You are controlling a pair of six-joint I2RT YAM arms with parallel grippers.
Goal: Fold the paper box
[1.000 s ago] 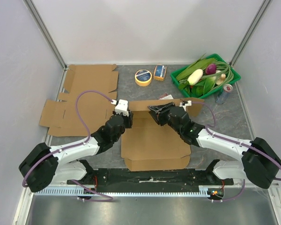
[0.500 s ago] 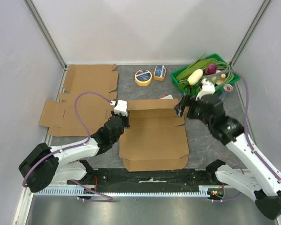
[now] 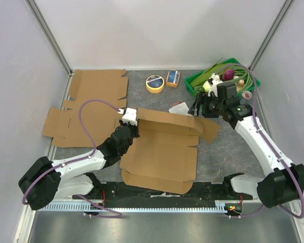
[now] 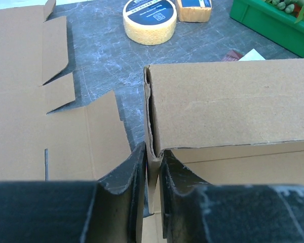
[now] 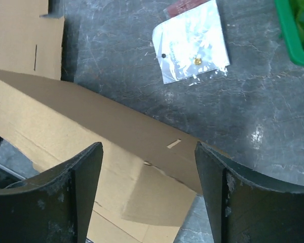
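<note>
Grey table [image 3: 228,147] noted: box [image 3: 162,157] lies just on my side of the tape [image 3: 154,83], rear flap [image 4: 233,106] half raised. My left gripper [image 4: 153,162] pinches the flap's left corner; right gripper [image 5: 148,157] stands open above its other end. Flap-folding step, I judge; next, right must close on it.

The table [image 3: 223,152] is taken in from high above the near side of the paper box [image 3: 162,152], kept near mid-frame. From the left wrist, the box's raised flap [image 4: 228,106] is viewed closely at its left end, facing farther across. From the right wrist, its right end is looked down on closely, apparently at a tilt. The flap is shared by all views.
</note>
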